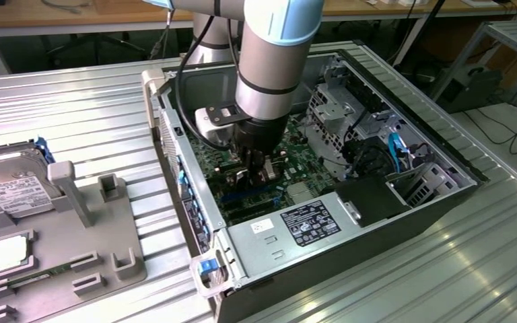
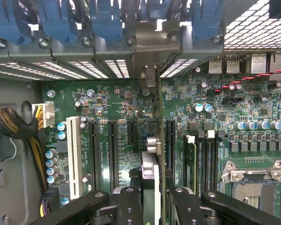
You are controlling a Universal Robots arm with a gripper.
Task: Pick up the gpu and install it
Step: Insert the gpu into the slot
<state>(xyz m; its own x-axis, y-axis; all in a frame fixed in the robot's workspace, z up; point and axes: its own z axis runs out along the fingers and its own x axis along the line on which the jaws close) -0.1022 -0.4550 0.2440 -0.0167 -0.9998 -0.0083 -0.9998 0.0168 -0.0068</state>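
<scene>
Corrugated metal table (image 1: 438,269) carries the open black and silver computer case (image 1: 438,158), lying on its side with the interior facing up. Grey-and-blue robot arm (image 1: 272,60) reaches down into the case from the far side.

Green motherboard (image 2: 107,105) covers the case floor; in the wrist view it shows a white expansion slot (image 2: 74,157), several black expansion slots (image 2: 113,152) beside it, and the empty silver processor socket (image 2: 253,180). Silver power supply box with a white label (image 1: 308,225) sits at the near end of the case.

Black gripper (image 1: 256,176) is low over the motherboard, near the middle of the case. In the wrist view its fingers (image 2: 131,204) are pinched on the thin green-edged gpu card with black shroud (image 2: 152,173), held on edge. The card stands upright over the slot area, its silver end bracket (image 2: 149,77) up against the rear slot wall of the case. Cannot tell if the card edge is seated in a slot.

To the exterior view's left, a grey parts fixture tray (image 1: 106,269) on the table holds a silver hard drive with white label (image 1: 11,185) and a small square silver processor chip (image 1: 9,252), well apart from the case.
</scene>
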